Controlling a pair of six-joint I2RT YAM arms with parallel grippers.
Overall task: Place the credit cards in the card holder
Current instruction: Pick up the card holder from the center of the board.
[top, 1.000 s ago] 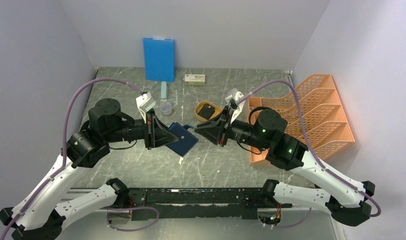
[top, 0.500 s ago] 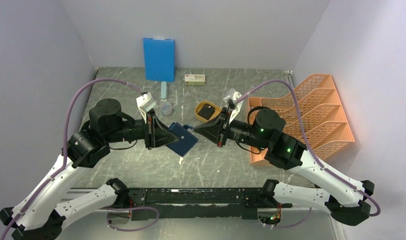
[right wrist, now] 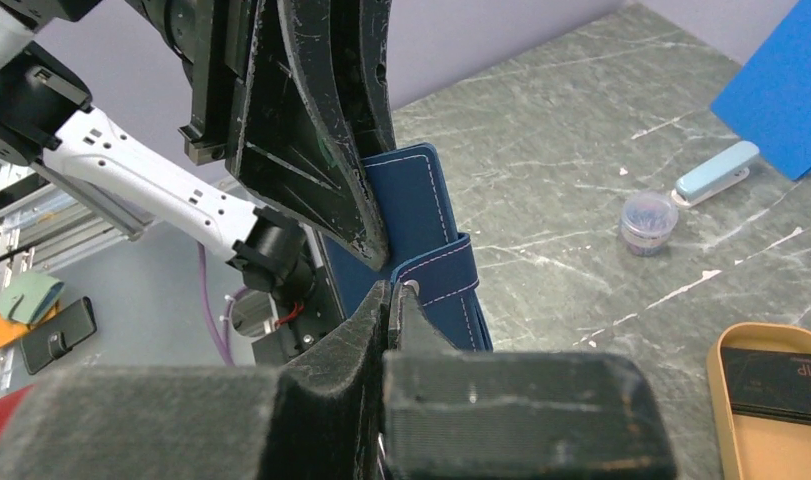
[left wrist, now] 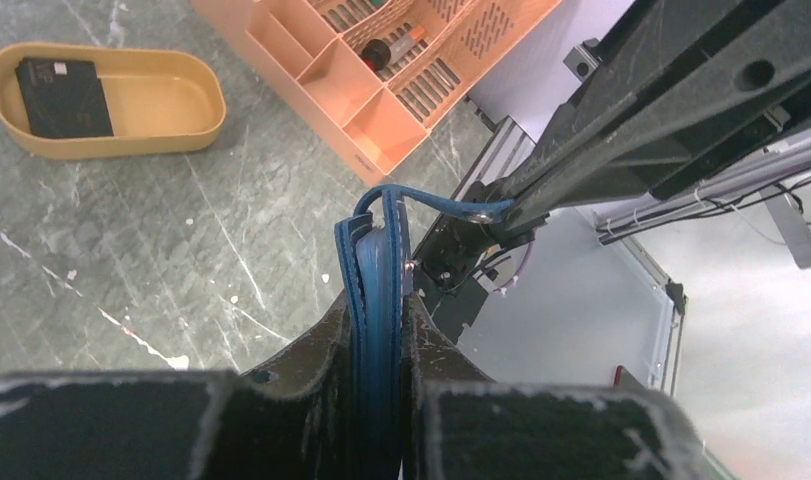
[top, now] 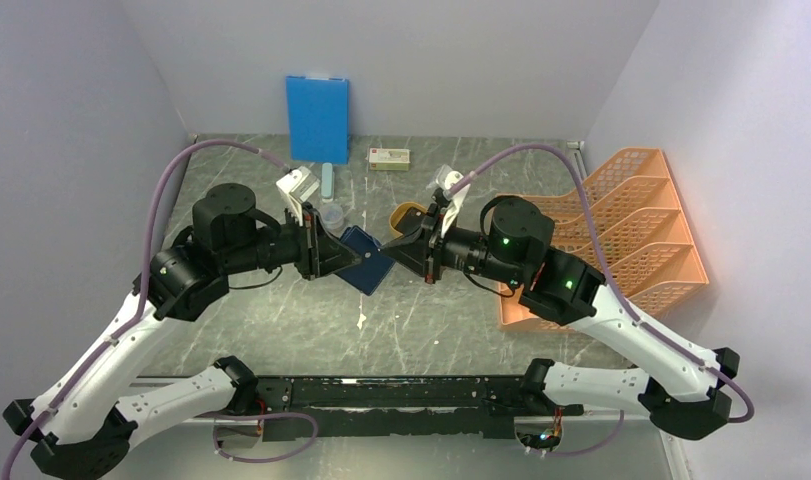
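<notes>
The card holder hung above the middle of the worktop, clamped edge-on in the left gripper. The right gripper was pinched together on the end of the snap tab. The step in hand looked like opening the holder. Next, the right arm would need to move the already loose tab while the left held firm. A dark card lay in the yellow tray, toward the far edge.

Navy card holder airborne, tab outstretched
</notes>
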